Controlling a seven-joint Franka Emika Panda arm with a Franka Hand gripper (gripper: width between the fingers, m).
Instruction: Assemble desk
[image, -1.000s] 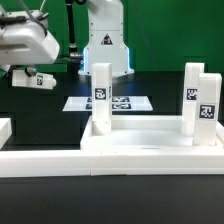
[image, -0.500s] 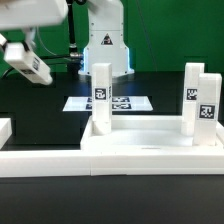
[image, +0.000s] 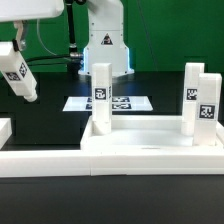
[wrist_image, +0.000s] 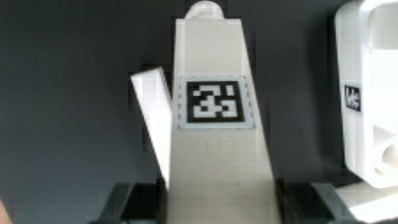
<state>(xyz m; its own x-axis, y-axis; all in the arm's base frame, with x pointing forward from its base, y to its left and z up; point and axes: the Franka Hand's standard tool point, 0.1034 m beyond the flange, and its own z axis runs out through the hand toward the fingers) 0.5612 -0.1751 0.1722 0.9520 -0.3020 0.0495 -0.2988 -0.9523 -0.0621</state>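
The white desk top (image: 150, 140) lies tray side up at the front, with three white tagged legs standing in it: one on the exterior view's left (image: 101, 95) and two on its right (image: 192, 92) (image: 207, 112). My gripper (image: 9, 52) hangs at the upper left, well apart from the desk top, and is shut on another tagged leg (image: 21, 76) that tilts down towards the table. In the wrist view this leg (wrist_image: 215, 110) runs straight out between my two dark fingers (wrist_image: 135, 200), with the gripper (wrist_image: 221, 205) closed on its sides.
The marker board (image: 75, 103) lies flat behind the desk top. The robot base (image: 104, 45) stands at the back centre. White rails border the front (image: 40, 162) and the exterior view's left (image: 4, 128). White parts (wrist_image: 370, 90) show beside the held leg in the wrist view.
The gripper has swung the held leg from nearly level to steeply tilted and carried it higher and slightly towards the exterior view's left. The desk top and its legs have not moved.
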